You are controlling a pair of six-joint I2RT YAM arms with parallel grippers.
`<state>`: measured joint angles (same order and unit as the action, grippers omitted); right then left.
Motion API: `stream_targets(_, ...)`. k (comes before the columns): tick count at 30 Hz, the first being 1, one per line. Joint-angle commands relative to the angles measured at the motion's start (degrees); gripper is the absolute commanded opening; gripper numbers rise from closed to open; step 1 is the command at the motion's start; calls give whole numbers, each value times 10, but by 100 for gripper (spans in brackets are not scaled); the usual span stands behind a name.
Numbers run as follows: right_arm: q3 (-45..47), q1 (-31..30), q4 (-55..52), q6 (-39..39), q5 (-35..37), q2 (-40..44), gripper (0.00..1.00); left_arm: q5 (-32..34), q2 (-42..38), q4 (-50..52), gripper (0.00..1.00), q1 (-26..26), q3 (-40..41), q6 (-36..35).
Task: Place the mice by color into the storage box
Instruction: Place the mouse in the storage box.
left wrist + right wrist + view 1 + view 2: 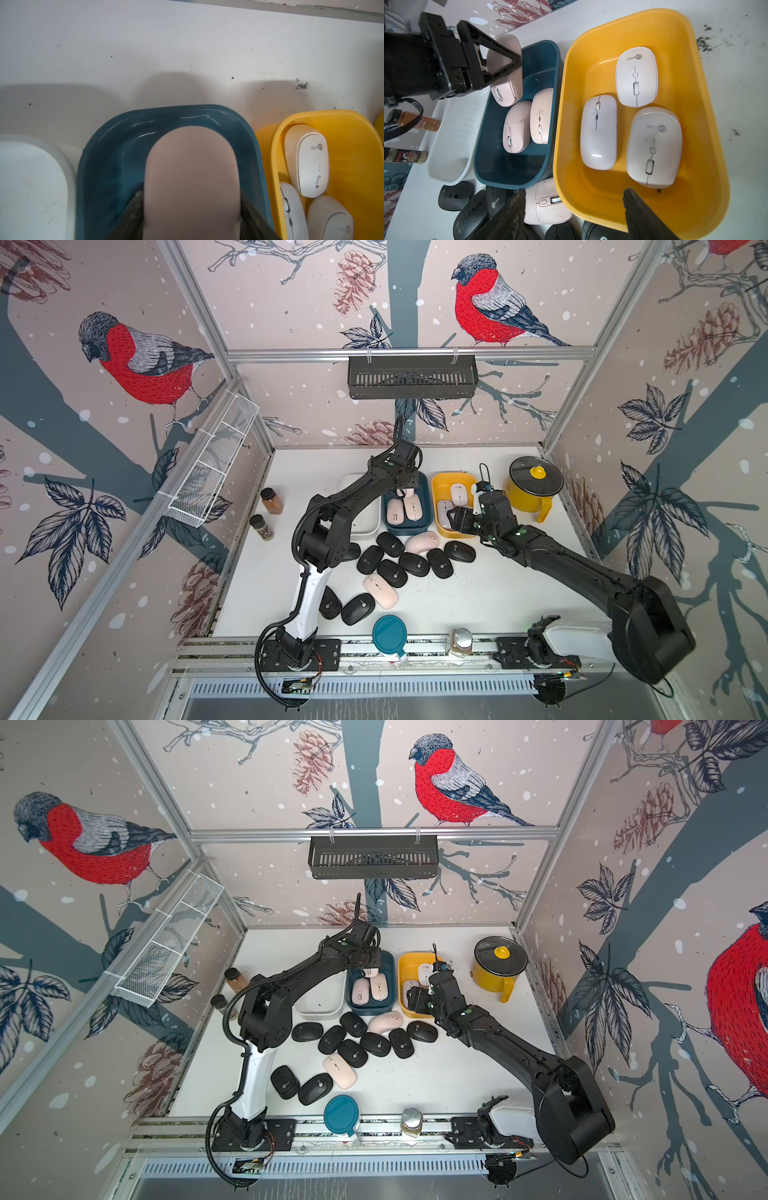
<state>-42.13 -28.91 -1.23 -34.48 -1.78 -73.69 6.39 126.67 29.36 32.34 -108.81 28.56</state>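
The left tool [404, 488], clamped on a pink mouse [192, 182], hangs over the blue bin [99, 158] just above centre in both top views, mouse lengthwise along the bin. The right tool [574, 192] stands open, empty.

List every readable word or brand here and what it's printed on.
"Lecoo": smaller white mouse in the yellow bin.
"Lecoo": larger white mouse beside it.
"Lecoo": black mouse lying outside the bins.
Orange-labelled spice jar: print too blurred to read.
Dark spice jar: print too blurred to read.
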Motion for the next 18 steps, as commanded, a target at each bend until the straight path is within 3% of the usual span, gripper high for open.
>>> stream_targets(1,-1,0,7,-3,-6,-3,75,2,16,5,48,-7,-15,1)
stream_targets(18,0,2,8,-6,-9,-17,75,-2,79,5,49,-21,-42,13)
